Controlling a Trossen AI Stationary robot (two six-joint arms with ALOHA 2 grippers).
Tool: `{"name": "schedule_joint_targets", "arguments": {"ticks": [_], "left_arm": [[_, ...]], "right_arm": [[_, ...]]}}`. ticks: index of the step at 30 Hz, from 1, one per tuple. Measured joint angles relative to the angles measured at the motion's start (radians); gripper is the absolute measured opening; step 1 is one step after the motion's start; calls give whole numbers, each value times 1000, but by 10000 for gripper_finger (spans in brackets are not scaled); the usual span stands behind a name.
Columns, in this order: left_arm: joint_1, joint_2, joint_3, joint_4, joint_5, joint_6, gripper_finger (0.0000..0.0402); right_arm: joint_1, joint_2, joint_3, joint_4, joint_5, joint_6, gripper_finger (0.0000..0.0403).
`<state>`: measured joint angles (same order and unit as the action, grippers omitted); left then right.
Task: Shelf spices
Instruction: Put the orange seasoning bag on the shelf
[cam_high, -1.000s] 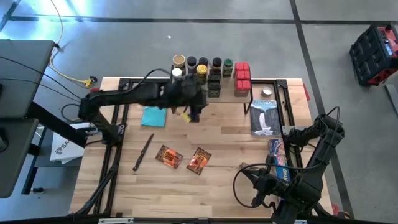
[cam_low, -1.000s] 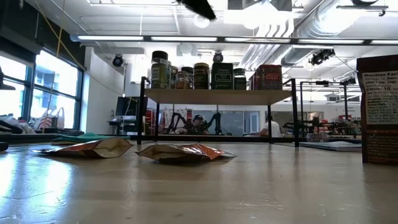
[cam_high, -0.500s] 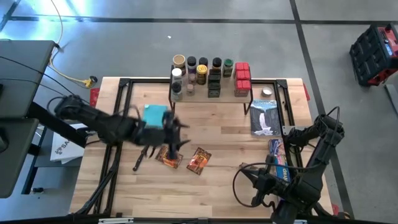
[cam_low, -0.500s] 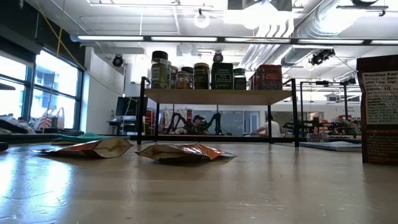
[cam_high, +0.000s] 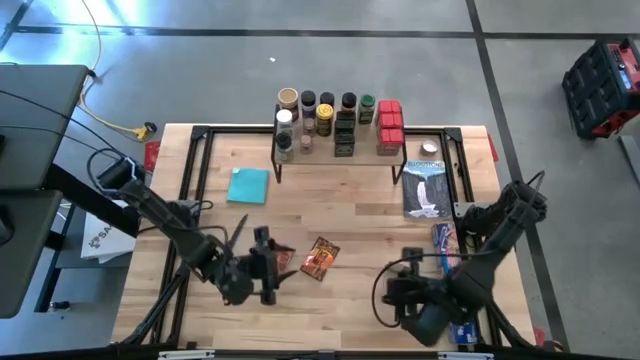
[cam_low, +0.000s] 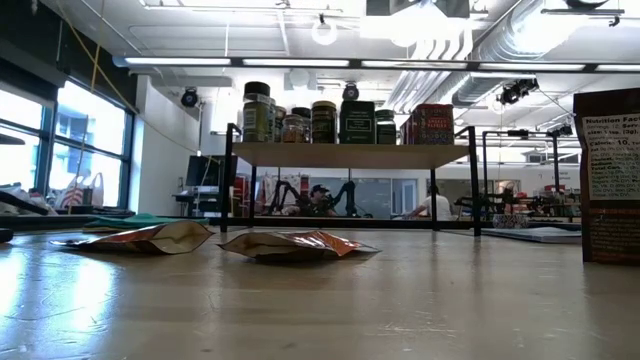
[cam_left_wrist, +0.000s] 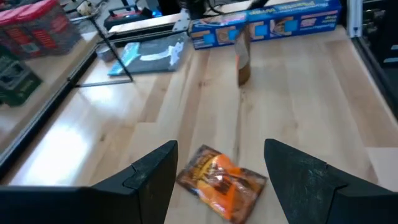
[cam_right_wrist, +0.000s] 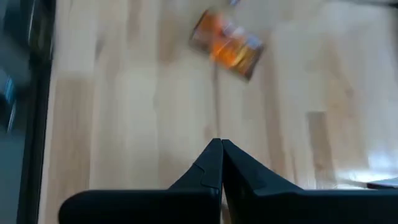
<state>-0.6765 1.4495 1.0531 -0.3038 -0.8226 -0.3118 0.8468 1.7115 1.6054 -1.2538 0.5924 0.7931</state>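
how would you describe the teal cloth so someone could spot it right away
Start at the wooden tabletop and find the shelf loaded with spice jars along its far edge. Just off the shelf's left end, toward the left arm's side, the teal cloth lies flat on the bare wood. It is the only flat, plain teal square; the orange packets nearer the front are crinkled.

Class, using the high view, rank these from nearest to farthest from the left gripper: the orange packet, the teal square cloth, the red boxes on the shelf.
From the left gripper:
1. Orange packet, just beside it to the right.
2. Teal square cloth, farther up the table.
3. Red boxes, on the shelf's right end.
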Motion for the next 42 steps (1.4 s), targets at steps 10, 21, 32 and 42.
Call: {"name": "schedule_joint_targets", "arguments": {"ticks": [10,21,32,42], "left_arm": [[-2,76,0,73,-36,-2,236],[16,90,0,72,-34,-42,236],[16,90,0,67,-33,-53,236],[18,90,0,54,-33,-25,236]], "right_arm": [[-178,0,0,9,-314,-716,2],[-248,0,0,-163,-497,-1211,127],[-108,7,0,-239,-357,-1711,208],[-106,12,-185,-194,-202,-1733,208]]}}
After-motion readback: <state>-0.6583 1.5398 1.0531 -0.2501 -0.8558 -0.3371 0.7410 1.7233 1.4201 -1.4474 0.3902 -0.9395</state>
